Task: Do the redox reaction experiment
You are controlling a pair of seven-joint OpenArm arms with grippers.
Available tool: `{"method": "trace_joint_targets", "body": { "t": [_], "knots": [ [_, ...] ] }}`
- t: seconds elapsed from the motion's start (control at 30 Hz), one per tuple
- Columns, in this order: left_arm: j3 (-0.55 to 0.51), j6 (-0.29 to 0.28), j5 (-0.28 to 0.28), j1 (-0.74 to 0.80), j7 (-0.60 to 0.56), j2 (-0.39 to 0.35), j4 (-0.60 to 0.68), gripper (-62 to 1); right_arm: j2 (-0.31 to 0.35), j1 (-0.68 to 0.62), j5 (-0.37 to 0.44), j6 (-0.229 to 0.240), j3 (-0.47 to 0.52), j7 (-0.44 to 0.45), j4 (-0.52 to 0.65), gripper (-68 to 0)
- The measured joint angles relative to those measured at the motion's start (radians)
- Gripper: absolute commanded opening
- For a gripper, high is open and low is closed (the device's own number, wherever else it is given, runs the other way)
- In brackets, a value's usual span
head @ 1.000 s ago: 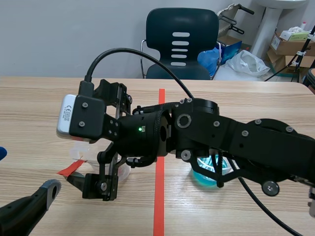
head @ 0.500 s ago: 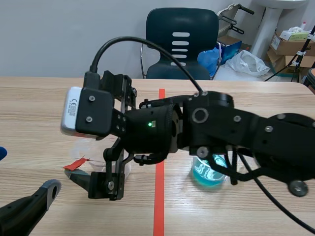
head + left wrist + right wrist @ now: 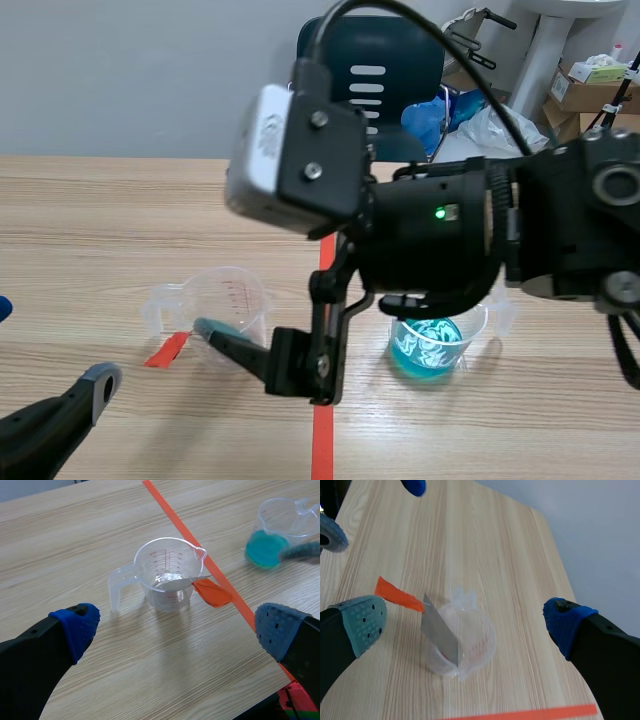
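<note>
Two cups: a clear measuring cup [image 3: 167, 572] is sitting on the tabletop [image 3: 75, 540] just beside the orange tape line. A second cup of blue-green liquid [image 3: 432, 345] is sitting across that line, well apart.
Strip: a grey metal strip [image 3: 440, 630] is leaning inside the clear cup, with its orange tab [image 3: 212, 592] poking out over the rim by the spout.
Step, my guess: the metal is sitting in its cup, so bringing the blue-green liquid over to it is looking like the job now.
Doing it well: I'm thinking keep well off that tab, since one nudge could flip the strip out or tip the light cup. Grip the blue cup low on its wall, carry it level, and pour slowly on the side away from the strip.
Right jaws: hanging spread wide above the clear cup, gripping nothing and touching nothing I can see.
Left jaws: also gaping wide, held well above the table on the robot's side of the clear cup, empty.
</note>
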Motion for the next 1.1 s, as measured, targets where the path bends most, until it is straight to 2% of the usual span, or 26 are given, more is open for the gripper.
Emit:
{"method": "trace_joint_targets", "body": {
  "t": [0.07, 0.27, 0.47, 0.57, 0.67, 0.83, 0.93, 1.1],
  "knots": [
    [-0.020, 0.000, 0.000, 0.000, 0.001, 0.000, 0.001, 1.4, 0.040, -0.049, 0.022, -0.021, 0.065, -0.001, 0.027, -2.0],
    [-0.063, 0.000, 0.003, 0.000, 0.084, 0.000, 0.080, 1.4, 0.134, -0.222, 0.104, -0.031, 0.340, -0.043, 0.093, -2.0],
    [-0.103, 0.000, 0.005, 0.000, 0.113, 0.000, 0.164, 1.4, 0.138, -0.406, 0.166, -0.031, 0.647, -0.103, 0.108, -2.0],
    [-0.123, 0.000, 0.058, 0.000, 0.116, 0.000, 0.193, 1.4, 0.132, -0.478, 0.191, -0.031, 0.789, -0.104, 0.108, -2.0],
    [-0.126, 0.000, 0.084, 0.000, 0.121, 0.000, 0.213, 1.4, 0.083, -0.528, 0.190, -0.031, 0.929, -0.128, 0.108, -2.1],
    [-0.155, -0.012, 0.128, -0.015, 0.129, 0.035, 0.214, 1.4, -0.051, -0.555, 0.171, -0.030, 1.102, -0.171, 0.107, -2.1],
    [-0.175, -0.055, 0.141, -0.035, 0.129, 0.076, 0.214, 1.4, -0.128, -0.555, 0.121, -0.029, 1.136, -0.180, 0.107, -2.1],
    [-0.179, -0.060, 0.139, -0.072, 0.128, 0.093, 0.214, 1.4, -0.246, -0.555, 0.043, -0.007, 1.136, -0.182, 0.107, -3.9]
  ]
}}
